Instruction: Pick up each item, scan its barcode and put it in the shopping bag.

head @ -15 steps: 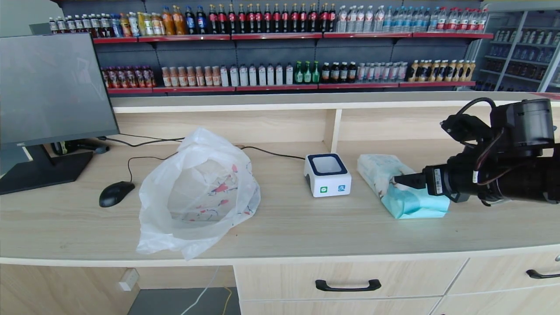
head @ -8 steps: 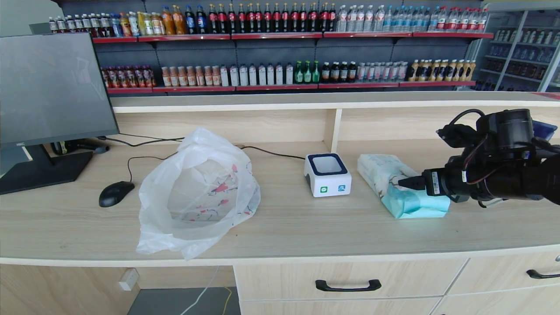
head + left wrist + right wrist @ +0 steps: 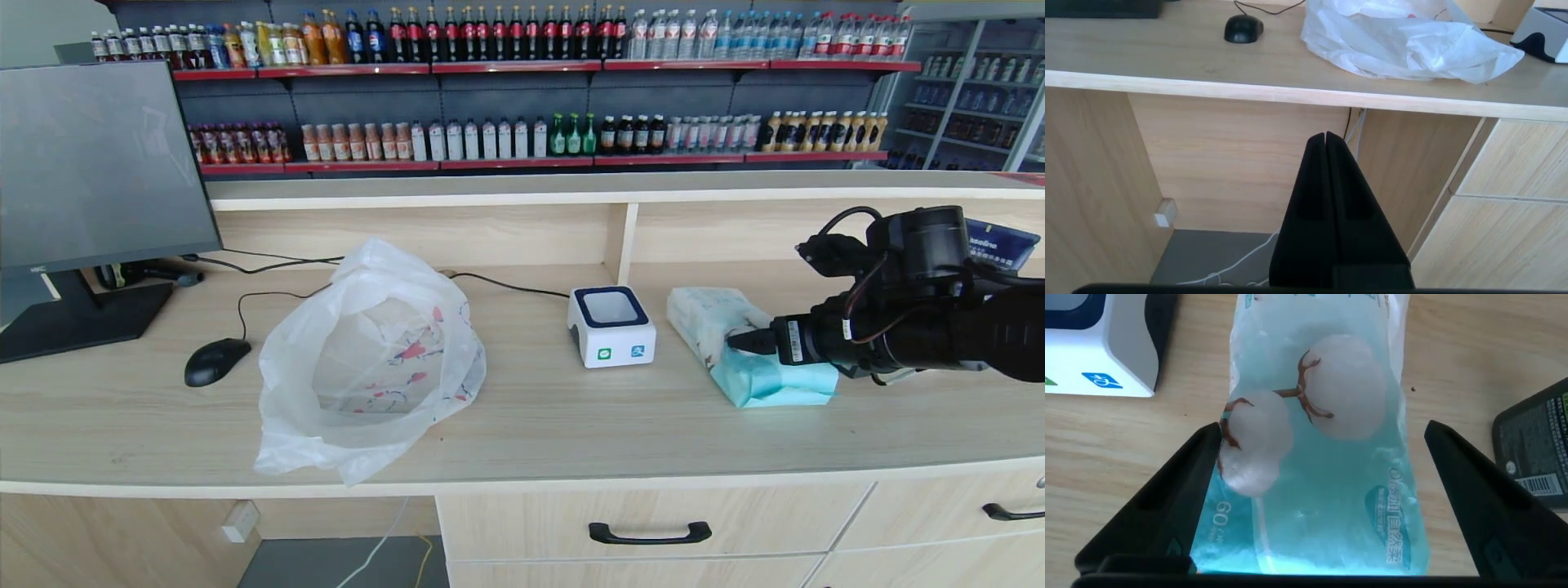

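Observation:
A teal tissue pack lies on the wooden counter, just right of the white barcode scanner. My right gripper is low over the pack, open, with one finger on each side of it. A white plastic shopping bag stands open left of the scanner. My left gripper is shut on nothing and is just out past the counter's front edge.
A monitor and a black mouse with cables sit at the far left. A dark packet lies beside the tissue pack, and a blue item sits at the back right. A raised ledge runs along the counter's back.
My right arm has lowered and shifted slightly left over the tissue pack, uncovering the blue item behind it. Nothing else has moved.

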You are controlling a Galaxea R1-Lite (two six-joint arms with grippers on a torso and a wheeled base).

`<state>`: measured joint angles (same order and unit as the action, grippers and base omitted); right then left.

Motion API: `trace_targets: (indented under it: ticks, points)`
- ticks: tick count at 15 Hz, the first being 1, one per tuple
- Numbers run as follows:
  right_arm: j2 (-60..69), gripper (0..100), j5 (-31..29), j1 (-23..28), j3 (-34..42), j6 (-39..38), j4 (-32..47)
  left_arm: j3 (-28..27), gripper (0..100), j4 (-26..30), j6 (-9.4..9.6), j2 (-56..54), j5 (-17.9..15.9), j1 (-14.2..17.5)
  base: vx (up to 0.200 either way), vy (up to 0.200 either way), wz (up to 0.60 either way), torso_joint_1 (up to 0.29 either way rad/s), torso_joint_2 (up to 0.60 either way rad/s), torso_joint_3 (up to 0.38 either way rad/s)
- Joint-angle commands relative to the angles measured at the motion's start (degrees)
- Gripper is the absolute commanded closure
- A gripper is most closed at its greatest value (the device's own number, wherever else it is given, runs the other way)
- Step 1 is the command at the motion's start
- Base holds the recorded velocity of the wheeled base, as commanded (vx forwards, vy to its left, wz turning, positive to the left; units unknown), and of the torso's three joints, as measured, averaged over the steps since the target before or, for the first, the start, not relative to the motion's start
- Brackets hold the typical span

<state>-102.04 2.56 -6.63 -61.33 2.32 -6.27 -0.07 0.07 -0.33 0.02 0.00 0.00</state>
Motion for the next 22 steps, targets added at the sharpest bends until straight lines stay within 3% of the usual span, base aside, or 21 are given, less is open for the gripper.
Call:
trace_targets:
  ticks: [1, 22]
  points:
    - [0.70, 0, 0.08, -0.14, -0.19, 0.06, 0.20, 0.07, 100, 0.01, -0.02, -0.02, 0.00, 0.00, 0.000, 0.000, 0.00, 0.000, 0.00, 0.000]
    - [-10.55, 0, 2.54, -0.84, -7.22, 0.41, 0.38, -0.01, 100, 0.01, -0.02, -0.02, 0.00, 0.00, 0.000, 0.000, 0.00, 0.000, 0.00, 0.000]
